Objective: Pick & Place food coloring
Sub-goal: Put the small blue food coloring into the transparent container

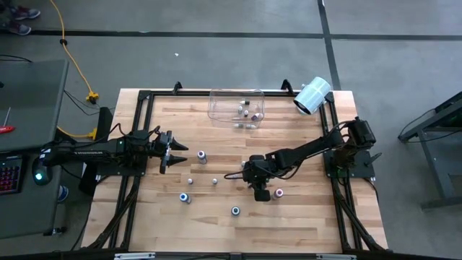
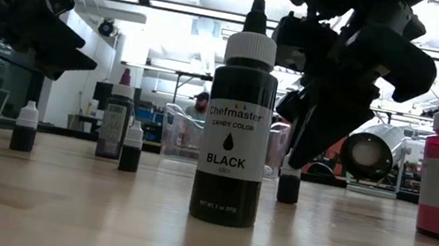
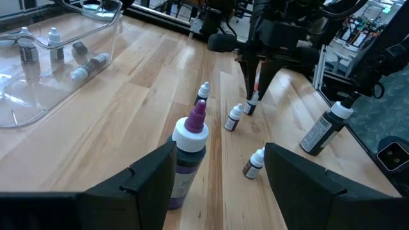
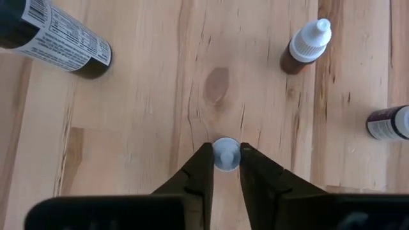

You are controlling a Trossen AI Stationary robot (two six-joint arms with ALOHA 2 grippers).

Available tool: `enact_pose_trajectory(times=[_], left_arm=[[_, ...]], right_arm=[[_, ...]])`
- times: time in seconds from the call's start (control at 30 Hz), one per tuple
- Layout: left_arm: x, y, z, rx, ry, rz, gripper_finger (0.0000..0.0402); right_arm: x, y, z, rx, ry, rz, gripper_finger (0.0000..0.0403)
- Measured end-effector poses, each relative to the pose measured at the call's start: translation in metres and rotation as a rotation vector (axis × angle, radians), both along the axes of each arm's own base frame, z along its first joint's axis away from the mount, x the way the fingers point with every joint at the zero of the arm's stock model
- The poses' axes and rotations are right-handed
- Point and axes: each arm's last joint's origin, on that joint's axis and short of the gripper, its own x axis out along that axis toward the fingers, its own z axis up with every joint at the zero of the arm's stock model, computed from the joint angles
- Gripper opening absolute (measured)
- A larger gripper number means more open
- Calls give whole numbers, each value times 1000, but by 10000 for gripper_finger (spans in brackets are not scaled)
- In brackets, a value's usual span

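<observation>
— Where are we putting the right gripper (image 4: 224, 167), and why there?

— We are bringing it straight down over a small dropper bottle (image 4: 225, 154) standing upright on the table (image 1: 303, 144). Its white cap is sitting right between our fingertips (image 4: 206, 160), one fingertip on each side, so a squeeze lands on the cap.

— Are we gripping it yet?

— The fingers are standing narrow, hugging the cap. We judge the grip is just forming; the bottle is not lifted.

— And the left gripper (image 3: 220, 169)?

— It is waiting with its fingers spread wide, a purple-tipped bottle (image 3: 186, 153) standing beyond them, untouched.

— Where are we taking the small bottle?

— Probably to the clear bin (image 1: 237, 107), well beyond the fingers, where several little bottles are lying already.
</observation>
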Motion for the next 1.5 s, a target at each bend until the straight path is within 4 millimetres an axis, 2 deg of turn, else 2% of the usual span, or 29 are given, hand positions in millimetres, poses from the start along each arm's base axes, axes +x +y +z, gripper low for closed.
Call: enact_pose_trajectory(times=[0.23, 0.4, 0.6, 0.9, 1.03, 1.17, 1.33, 1.5], left_arm=[[0, 0, 0, 0, 0, 0, 234], [0, 0, 0, 0, 0, 0, 234], [0, 0, 0, 0, 0, 0, 234], [0, 0, 0, 0, 0, 0, 234], [0, 0, 0, 0, 0, 0, 234], [0, 0, 0, 0, 0, 0, 234], [0, 0, 0, 0, 0, 0, 234], [0, 0, 0, 0, 0, 0, 234]], right_arm=[[0, 0, 1, -1, 7, -1, 56], [9, -4, 20, -5, 20, -13, 45], [22, -15, 61, -88, 35, -33, 49], [35, -39, 145, -185, -37, -87, 45], [38, -58, 174, -233, -107, -147, 45], [39, -85, 187, -265, -141, -238, 43], [35, -124, 188, -275, -131, -379, 47], [31, -169, 177, -257, -128, -541, 44]])
